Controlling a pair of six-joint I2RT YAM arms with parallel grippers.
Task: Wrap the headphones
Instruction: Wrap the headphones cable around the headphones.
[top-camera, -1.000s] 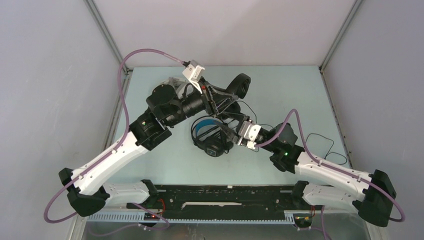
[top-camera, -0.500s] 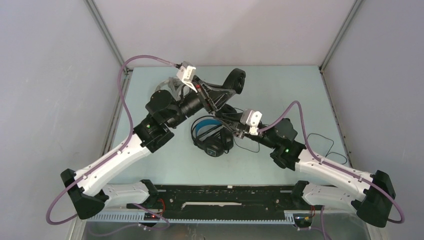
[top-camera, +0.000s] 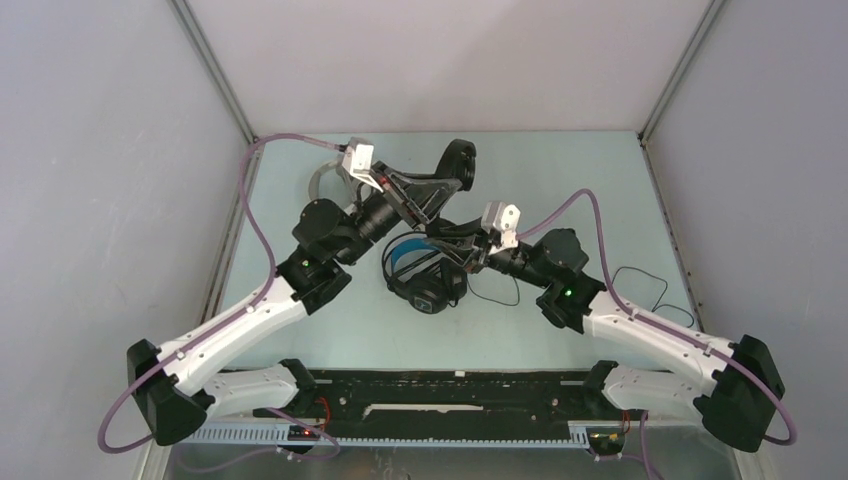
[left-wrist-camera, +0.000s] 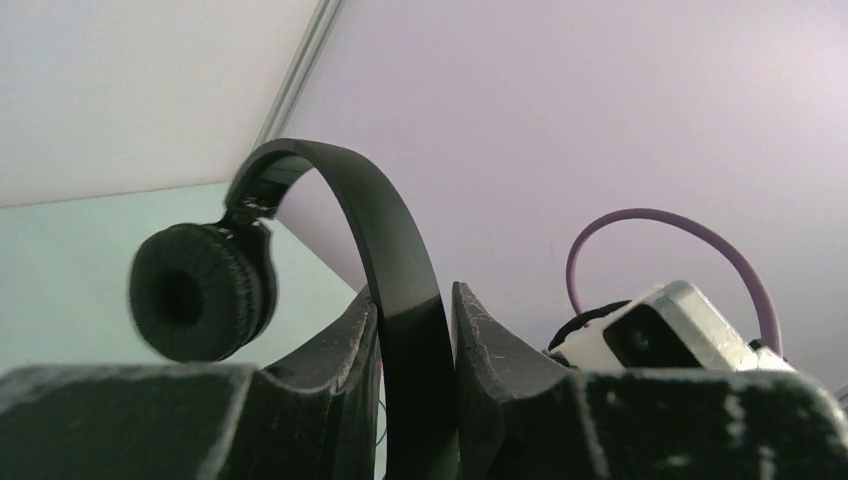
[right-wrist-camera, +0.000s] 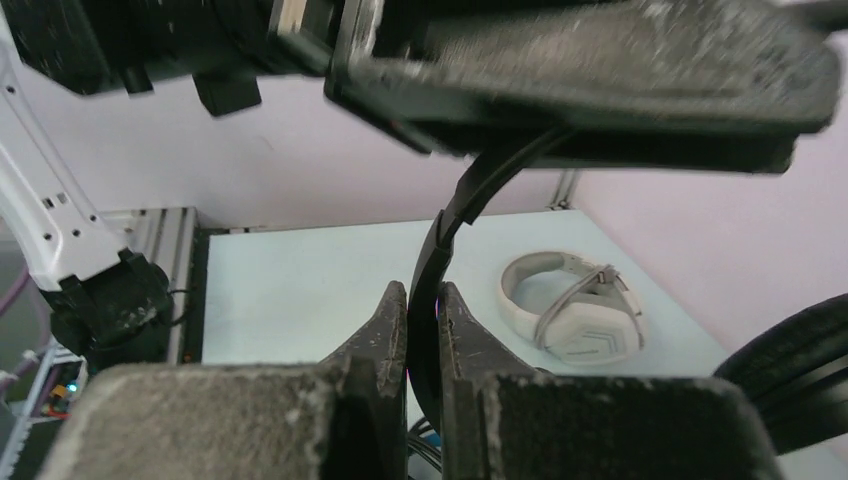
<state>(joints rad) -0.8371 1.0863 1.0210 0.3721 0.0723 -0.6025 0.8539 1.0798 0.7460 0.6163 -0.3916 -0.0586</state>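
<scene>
Robot lab cell, grey walls (top-camera: 90, 150), pale table (top-camera: 570, 170)

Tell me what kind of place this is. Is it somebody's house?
Probably a robot lab's test booth, not a house. Plain grey walls with metal corner posts box in a pale green table. A left arm and a right arm, bolted at its near edge, hold slim black headphones.

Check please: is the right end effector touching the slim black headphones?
Touching. The right wrist view shows the right end effector shut on the headband of the slim black headphones, no gap either side.
</scene>
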